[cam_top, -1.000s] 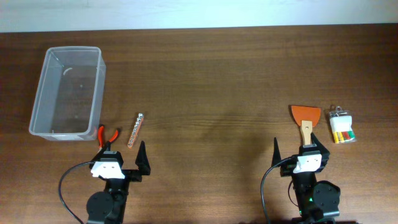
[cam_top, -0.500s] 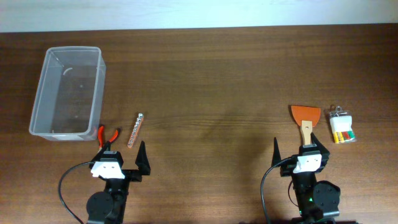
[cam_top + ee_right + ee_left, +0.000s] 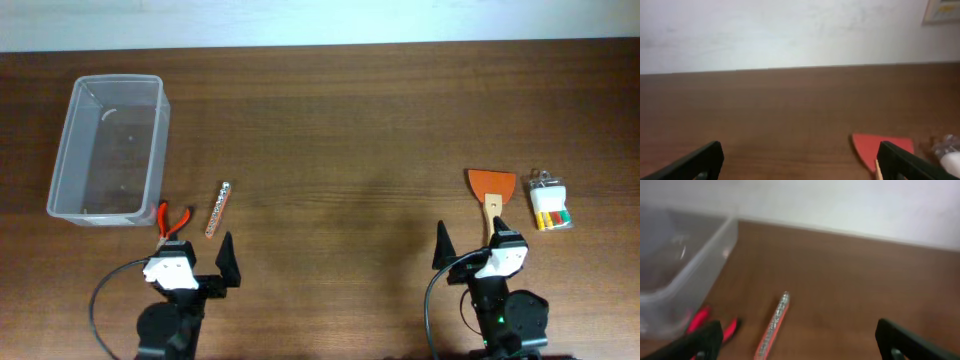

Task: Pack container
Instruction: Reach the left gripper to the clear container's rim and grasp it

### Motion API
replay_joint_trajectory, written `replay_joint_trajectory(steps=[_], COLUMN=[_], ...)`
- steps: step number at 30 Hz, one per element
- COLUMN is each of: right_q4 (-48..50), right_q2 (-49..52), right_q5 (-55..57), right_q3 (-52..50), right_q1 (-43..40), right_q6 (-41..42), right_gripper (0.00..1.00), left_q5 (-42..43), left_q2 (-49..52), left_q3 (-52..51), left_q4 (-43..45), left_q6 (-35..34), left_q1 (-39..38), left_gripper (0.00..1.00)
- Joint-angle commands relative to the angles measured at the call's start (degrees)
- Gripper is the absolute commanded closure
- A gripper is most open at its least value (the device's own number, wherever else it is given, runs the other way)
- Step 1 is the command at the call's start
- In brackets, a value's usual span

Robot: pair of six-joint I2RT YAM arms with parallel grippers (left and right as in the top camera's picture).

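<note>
Container (image 3: 108,150) upright at the far left of the table (image 3: 340,130), red-handled pliers (image 3: 172,217) just beside its near right corner — perhaps touching. Left claw (image 3: 195,252) and right claw (image 3: 472,248) — fingers spread apart, clamped on nothing, near the front edge.

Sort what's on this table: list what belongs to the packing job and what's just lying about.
Job: bin; probably to go in it: pliers, glittery stick, scraper, packet of coloured pieces.
Lying about: nothing clearly unrelated, only the table they rest on.
</note>
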Motion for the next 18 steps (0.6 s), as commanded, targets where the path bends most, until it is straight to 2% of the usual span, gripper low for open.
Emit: replay_joint_trajectory(steps=[1, 6, 9, 12, 16, 18], right_q4=[-2.6, -10.8, -18.6, -28.2, -36.6, -40.9], right_q2=[3.7, 16.1, 25.9, 37.0, 46.7, 50.6], right_q5=[-1.7, -4.8, -5.2, -5.1, -5.2, -5.9], right_q3=[7.1, 18.2, 27.7, 39.3, 49.9, 54.1], right_q1=[0.2, 0.2, 0.2, 0.2, 0.2, 0.2], right_q6=[2.7, 2.7, 2.7, 2.7, 2.7, 2.7], right_gripper=[0.01, 0.01, 0.01, 0.01, 0.02, 0.01], left_q5=[-4.6, -7.1, -7.1, -6.8, -6.6, -3.0], left_q2=[5.6, 20.0, 30.5, 42.9, 54.1, 58.4], left_q3=[9.5, 23.4, 32.6, 45.1, 58.7, 64.0], left_q4=[-3.7, -11.6, -19.3, -30.1, -41.3, -45.0], left_q6=[-2.2, -2.2, -2.5, -5.2, -5.2, -5.2], left_q1=[-0.2, -0.2, 1.1, 5.1, 9.5, 11.4], left_gripper=[0.01, 0.01, 0.01, 0.01, 0.01, 0.01])
